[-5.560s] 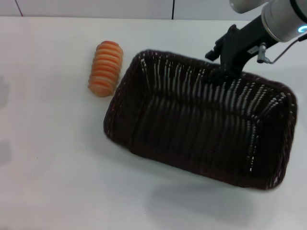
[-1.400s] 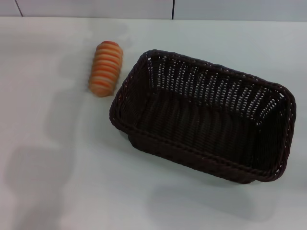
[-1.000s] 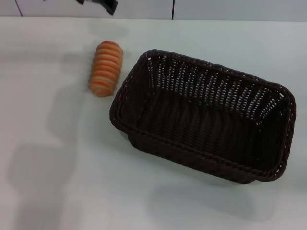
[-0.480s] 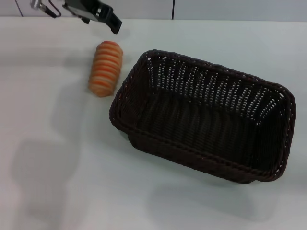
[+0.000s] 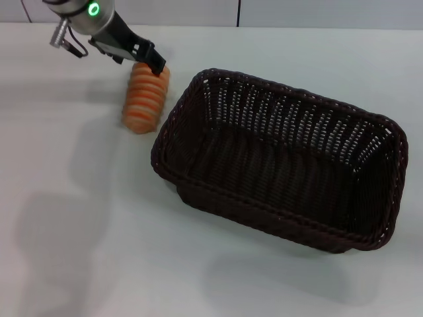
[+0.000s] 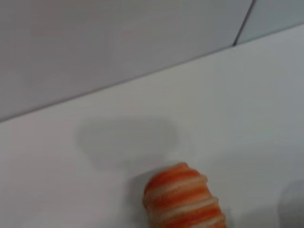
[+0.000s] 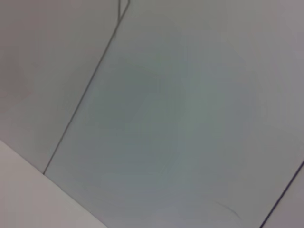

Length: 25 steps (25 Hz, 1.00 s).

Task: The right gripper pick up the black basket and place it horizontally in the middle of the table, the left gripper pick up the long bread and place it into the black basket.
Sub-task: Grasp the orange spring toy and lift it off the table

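The black basket (image 5: 284, 162) stands upright on the white table (image 5: 99, 251), right of centre, lying at a slight slant and empty. The long bread (image 5: 144, 99), orange with pale ridges, lies on the table just left of the basket's far left corner; its end also shows in the left wrist view (image 6: 183, 199). My left gripper (image 5: 155, 66), on the silver wrist with the green light, hangs over the bread's far end. My right gripper is out of view.
A pale grey wall with dark seams (image 5: 238, 12) runs behind the table's far edge. The right wrist view shows only that wall (image 7: 166, 118) and a corner of the table. Arm shadows fall on the table's left side.
The right gripper let go of the basket and left the view. The left arm came in from the upper left and moved down to the bread's far end.
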Each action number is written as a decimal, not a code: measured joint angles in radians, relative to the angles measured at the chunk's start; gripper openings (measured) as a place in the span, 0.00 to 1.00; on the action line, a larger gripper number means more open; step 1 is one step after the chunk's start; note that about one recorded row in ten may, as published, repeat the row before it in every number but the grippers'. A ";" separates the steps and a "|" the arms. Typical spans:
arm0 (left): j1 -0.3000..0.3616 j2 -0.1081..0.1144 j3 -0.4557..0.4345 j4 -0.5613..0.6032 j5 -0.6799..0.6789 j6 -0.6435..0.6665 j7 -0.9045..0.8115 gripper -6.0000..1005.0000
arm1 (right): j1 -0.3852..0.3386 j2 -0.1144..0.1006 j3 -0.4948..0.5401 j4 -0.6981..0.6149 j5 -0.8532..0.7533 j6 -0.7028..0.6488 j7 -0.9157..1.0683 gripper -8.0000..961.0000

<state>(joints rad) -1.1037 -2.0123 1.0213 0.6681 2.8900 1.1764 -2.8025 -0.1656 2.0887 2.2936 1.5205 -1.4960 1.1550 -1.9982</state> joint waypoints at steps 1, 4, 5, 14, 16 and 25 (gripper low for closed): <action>0.000 -0.001 0.001 -0.009 0.000 -0.005 0.000 0.72 | 0.001 -0.001 -0.003 0.001 -0.001 0.000 -0.001 0.62; 0.000 -0.003 0.002 -0.019 0.000 -0.013 0.000 0.72 | 0.005 -0.002 -0.013 0.001 -0.001 0.000 -0.002 0.62; 0.002 -0.005 0.002 -0.022 0.000 -0.020 0.000 0.72 | 0.006 -0.002 -0.016 0.001 -0.001 0.000 -0.002 0.62; 0.006 -0.010 0.003 -0.054 0.000 -0.043 0.000 0.71 | 0.021 -0.004 -0.036 0.007 -0.005 -0.005 -0.002 0.62; 0.010 -0.013 0.003 -0.056 0.000 -0.046 0.000 0.71 | 0.027 -0.004 -0.038 0.007 -0.006 -0.005 -0.002 0.62; 0.041 -0.038 0.003 -0.072 -0.001 -0.068 0.003 0.71 | 0.048 -0.004 -0.064 0.007 -0.009 -0.009 -0.002 0.62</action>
<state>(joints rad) -1.0626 -2.0501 1.0248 0.5959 2.8890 1.1083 -2.7998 -0.1172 2.0849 2.2295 1.5279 -1.5053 1.1456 -2.0004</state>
